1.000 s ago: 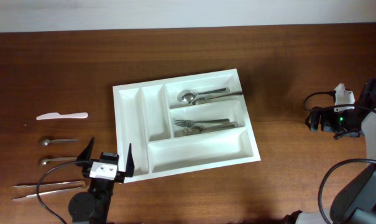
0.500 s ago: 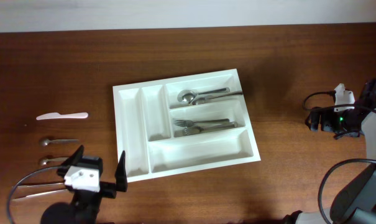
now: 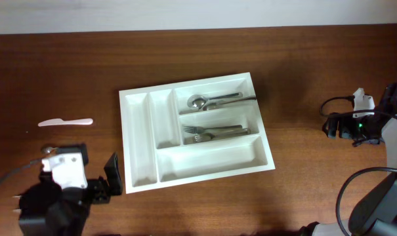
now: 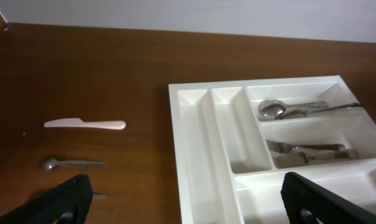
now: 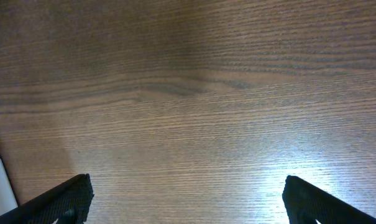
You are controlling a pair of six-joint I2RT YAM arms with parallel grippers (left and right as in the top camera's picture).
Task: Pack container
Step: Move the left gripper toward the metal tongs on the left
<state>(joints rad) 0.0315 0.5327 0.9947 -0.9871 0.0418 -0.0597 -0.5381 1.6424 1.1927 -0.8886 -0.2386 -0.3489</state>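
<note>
The container [image 3: 127, 141] is a large white cutlery tray in mid-table, also filling the right of the left wrist view [image 4: 178, 137]. Spoons [image 3: 208, 101] lie in its far wide compartment and forks [image 3: 214, 132] in the middle one; the two narrow slots and the near wide one are empty. My left gripper [image 4: 188, 202] hangs open just left of the tray's near left corner, holding nothing. A white knife [image 3: 65, 122] and a small spoon [image 4: 73, 164] lie on the wood to its left. My right gripper [image 5: 188, 199] stands open over bare wood at the far right.
The left arm's body [image 3: 60, 196] covers the table's front left corner and whatever lies under it. A further utensil handle [image 4: 99, 196] just shows beside the left finger. The right arm and its cables [image 3: 375, 164] take up the right edge.
My left arm has swung left and toward the front edge, and it now hides the nearer spoon and long utensils seen there earlier. The right arm and the tray have not moved.
</note>
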